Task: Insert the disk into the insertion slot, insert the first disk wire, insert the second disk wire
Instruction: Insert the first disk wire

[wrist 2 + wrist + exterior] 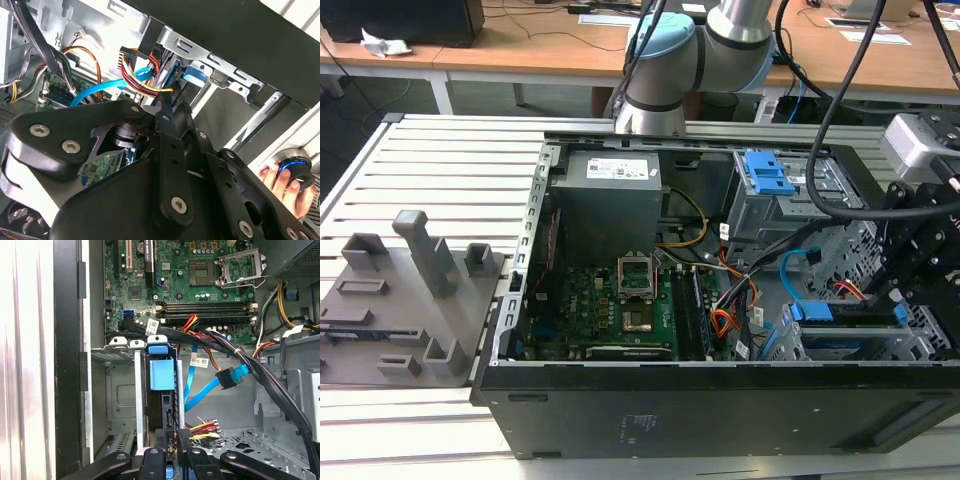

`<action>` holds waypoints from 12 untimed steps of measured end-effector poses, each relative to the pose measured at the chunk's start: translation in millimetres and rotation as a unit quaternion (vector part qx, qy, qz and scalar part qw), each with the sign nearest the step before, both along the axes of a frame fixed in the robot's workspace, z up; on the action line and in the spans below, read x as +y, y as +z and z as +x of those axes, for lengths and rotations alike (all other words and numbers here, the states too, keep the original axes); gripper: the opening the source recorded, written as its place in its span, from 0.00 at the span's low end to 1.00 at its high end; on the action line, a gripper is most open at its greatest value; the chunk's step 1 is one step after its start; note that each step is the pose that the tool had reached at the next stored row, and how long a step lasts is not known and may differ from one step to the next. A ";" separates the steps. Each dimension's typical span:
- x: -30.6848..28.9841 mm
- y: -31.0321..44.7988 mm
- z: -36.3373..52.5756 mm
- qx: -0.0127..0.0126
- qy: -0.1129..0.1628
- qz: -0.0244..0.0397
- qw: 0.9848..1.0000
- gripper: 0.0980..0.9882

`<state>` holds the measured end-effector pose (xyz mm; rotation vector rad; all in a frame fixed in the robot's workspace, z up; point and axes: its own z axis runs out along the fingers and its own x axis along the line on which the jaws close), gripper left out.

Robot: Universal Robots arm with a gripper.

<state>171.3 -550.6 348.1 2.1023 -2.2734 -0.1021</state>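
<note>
Evidently the disk (162, 374) stands on edge inside the slot (120, 390), with its blue tab at the end far from the hand (172, 456). The hand is drawn narrow at the disk's near end. A plug on red, yellow and black wires (202, 427) lies just beside the disk there; whether the hand pinches that plug I cannot tell. A blue cable (200, 395) hangs loose beside the disk. The stiff wires could twist the plug so it meets the disk askew and jams. The black cable bundle (240, 357) crossing past the disk could also snag the hand.
</note>
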 end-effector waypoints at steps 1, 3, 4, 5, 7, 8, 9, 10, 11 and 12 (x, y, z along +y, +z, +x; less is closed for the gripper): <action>0.0 1.9 0.0 0.000 0.000 0.000 1.000 0.16; 0.0 4.3 0.0 0.000 0.000 0.000 1.000 0.16; 0.0 5.3 0.0 0.000 0.000 0.000 1.000 0.16; 0.0 7.9 0.0 0.000 0.000 0.000 1.000 0.16; 0.0 17.7 0.0 0.000 0.000 0.000 1.000 0.16; 0.0 23.4 0.0 0.000 0.000 0.000 1.000 0.16; 0.0 26.9 0.0 0.000 0.000 0.000 1.000 0.16; 0.0 26.9 0.0 0.000 0.000 0.000 1.000 0.16; 0.0 26.9 0.0 0.000 0.000 0.000 1.000 0.16; 0.0 26.9 0.0 0.000 0.000 0.000 1.000 0.16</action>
